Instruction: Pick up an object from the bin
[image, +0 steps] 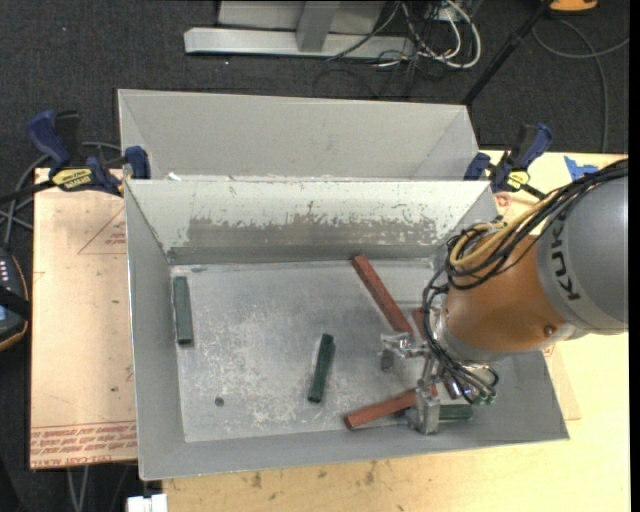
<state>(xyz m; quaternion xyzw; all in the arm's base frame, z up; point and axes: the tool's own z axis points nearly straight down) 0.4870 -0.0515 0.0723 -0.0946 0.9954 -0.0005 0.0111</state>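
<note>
The grey metal bin is holding at least six small loose things, all lying spread out on its floor, none heaped. The arm, with its orange cover and bundle of cables, is reaching in from the right and hanging low over the front right corner of the floor. Its jaws are pointing down there. The wrist is hiding most of them, so I cannot tell whether they are apart or together.

Just left of the jaws, a short reddish-brown flat bar is lying on the floor with its right end running up to them. It is not clear whether that end is sitting between them. Just right of the jaws, a small dark green block is lying partly under the wrist's cables.

Behind the jaws and a little to the left, a longer reddish-brown bar is lying slantwise. Its far end is near the foot of the back wall and its near end is passing under the arm. Farther left of the jaws, near the middle of the floor, a narrow dark green bar is lying slightly tilted. Well apart from the jaws, a second dark green bar is lying along the left wall.
</note>
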